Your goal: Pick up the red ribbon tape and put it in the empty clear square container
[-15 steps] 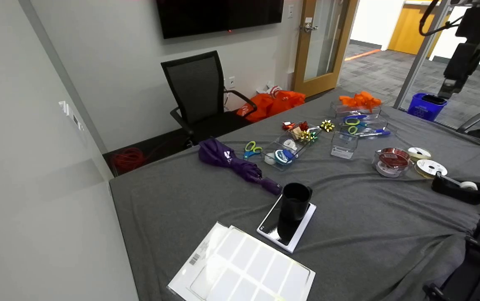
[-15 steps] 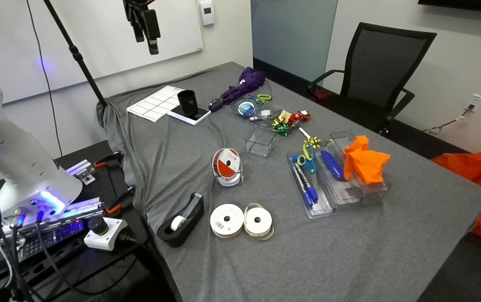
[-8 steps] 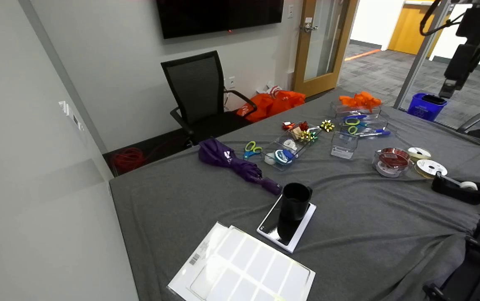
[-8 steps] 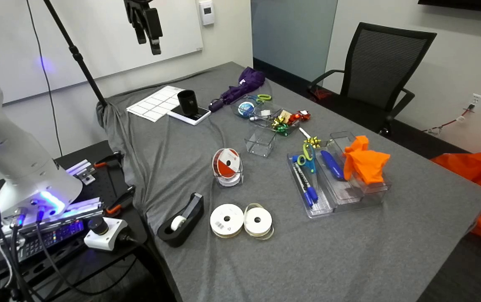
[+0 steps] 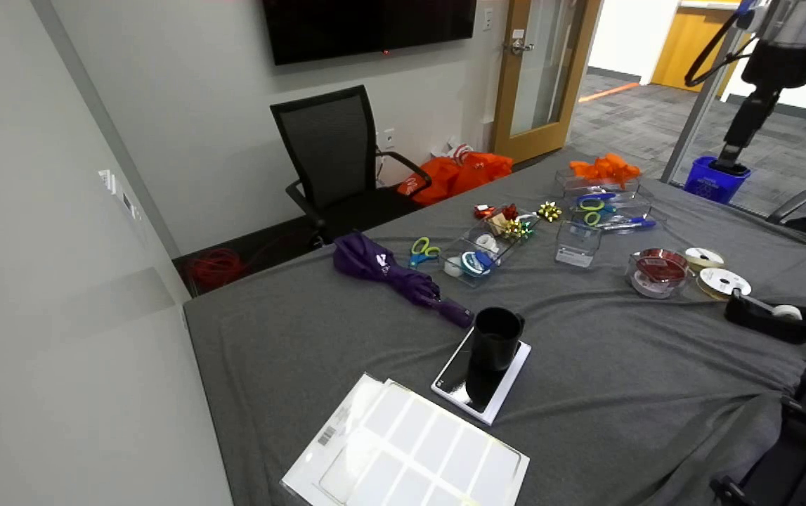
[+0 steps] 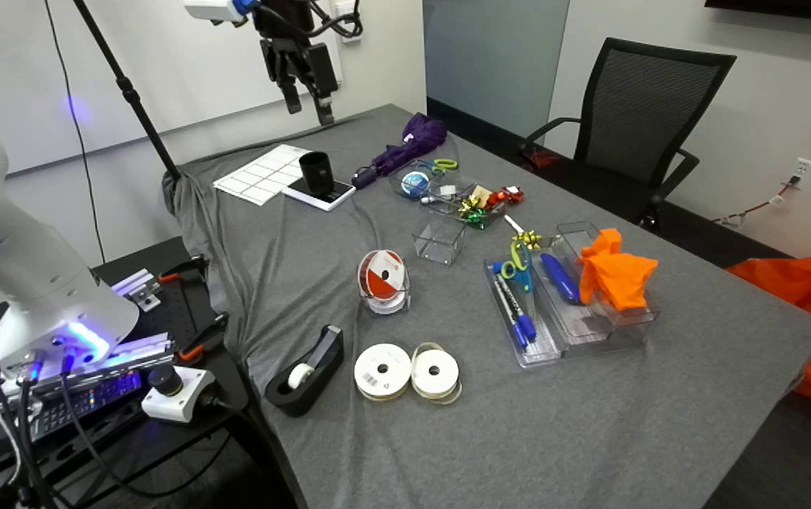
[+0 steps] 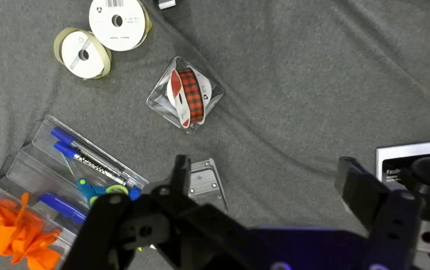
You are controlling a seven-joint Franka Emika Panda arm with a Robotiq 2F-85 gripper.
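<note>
The black two-fingered gripper (image 7: 265, 167) is held above the grey cloth-covered surface (image 6: 589, 424), jaws spread and nothing grasped, so the approach is judged in hand. The red-and-black checked ribbon spool (image 7: 193, 95) is seen tilted over a white spool (image 7: 204, 86) in a clear square box (image 7: 161, 104). Next, a centred descent onto the ribbon is probably called for, before the nearby empty clear square container (image 6: 440, 247) is filled.
</note>
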